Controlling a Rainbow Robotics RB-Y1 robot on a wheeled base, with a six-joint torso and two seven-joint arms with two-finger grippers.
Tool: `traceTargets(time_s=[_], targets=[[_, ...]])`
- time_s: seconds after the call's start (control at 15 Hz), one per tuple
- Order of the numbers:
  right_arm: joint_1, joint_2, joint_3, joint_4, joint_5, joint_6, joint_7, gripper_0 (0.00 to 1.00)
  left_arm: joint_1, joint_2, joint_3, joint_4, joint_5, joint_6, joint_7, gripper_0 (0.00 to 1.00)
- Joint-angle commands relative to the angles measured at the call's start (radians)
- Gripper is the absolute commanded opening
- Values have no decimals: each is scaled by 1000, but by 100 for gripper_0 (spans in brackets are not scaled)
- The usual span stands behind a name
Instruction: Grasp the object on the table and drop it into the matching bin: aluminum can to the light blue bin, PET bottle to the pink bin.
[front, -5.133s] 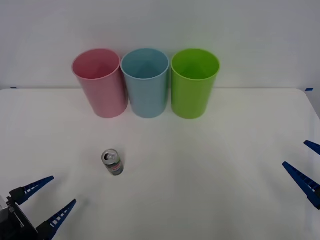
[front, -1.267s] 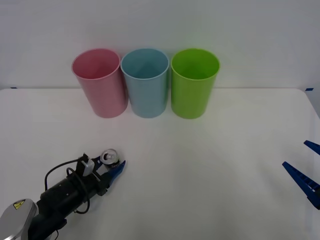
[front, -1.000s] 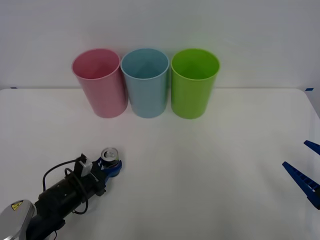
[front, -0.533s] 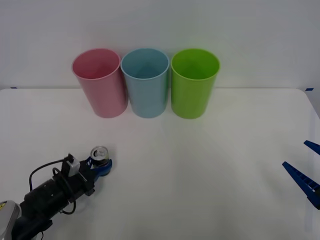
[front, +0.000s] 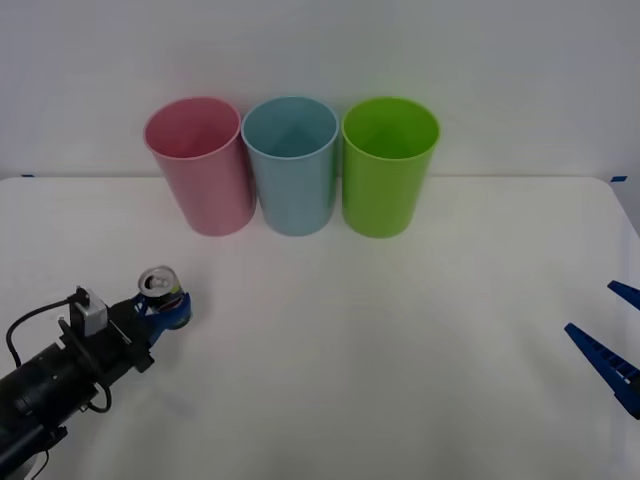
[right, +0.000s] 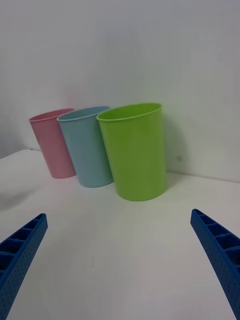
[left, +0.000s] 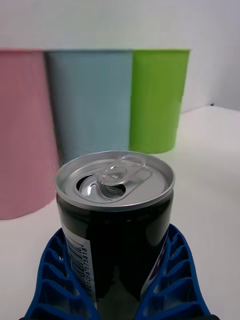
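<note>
So the grab is done: the left gripper (front: 168, 308) has its blue fingers (left: 172, 280) squeezed around the can (front: 160, 289), which is well in front of the pink bin (front: 199, 165). Dropping it into the blue bin (front: 293, 163) is left. Far off, the right gripper (front: 615, 345) waits with fingers wide apart.

Can (left: 115, 220): silver top, dark body, white barcode patch. Bins: pink (front: 200, 165), light blue (front: 292, 165), lime green (front: 387, 165). Desk (front: 400, 350) white. Hand fingers (left: 175, 280) blue, ribbed.
</note>
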Motion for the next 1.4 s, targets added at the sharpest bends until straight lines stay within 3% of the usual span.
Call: traceTargets(time_s=[0.07,0.53,0.8,1.4], targets=[[0,0,0,0,0,0,0,100,6,3,46,-34,31,1,79,0],[0,0,0,0,0,0,0,100,45,3,77,-258,74,58,303,0],[0,0,0,0,0,0,0,100,28,17,16,-403,68,180,440,0],[0,0,0,0,0,0,0,100,-119,17,-61,-505,-73,365,628,0]])
